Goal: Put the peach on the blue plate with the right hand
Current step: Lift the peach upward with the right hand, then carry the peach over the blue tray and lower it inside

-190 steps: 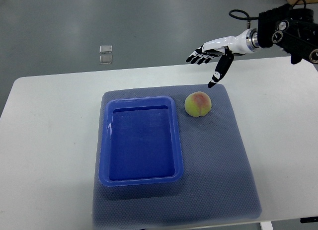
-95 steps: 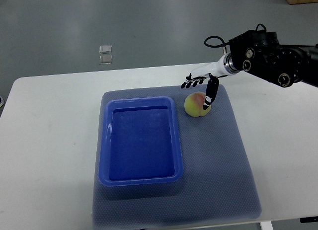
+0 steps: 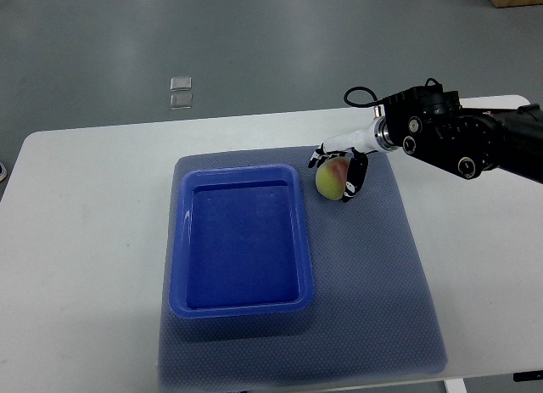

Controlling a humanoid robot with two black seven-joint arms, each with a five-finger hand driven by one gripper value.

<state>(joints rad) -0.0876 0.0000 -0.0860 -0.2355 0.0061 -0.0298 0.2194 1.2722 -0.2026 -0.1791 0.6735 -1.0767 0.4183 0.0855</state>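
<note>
Right hand [image 3: 341, 165] closing around the peach [image 3: 331, 180]
Fingers seemingly cup it loosely; they should firm up before lifting toward the blue plate [image 3: 240, 301].

The right hand [image 3: 339, 162] wraps its fingers [image 3: 356, 176] around the peach [image 3: 331, 180], which sits on the grey mat [image 3: 373, 274] just beside the blue plate [image 3: 240, 304] on a white table [image 3: 85, 240].

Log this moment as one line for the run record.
right robot hand: closing around peach | peach: on grey mat, right of blue plate | plate: empty | left hand: not in view
</note>
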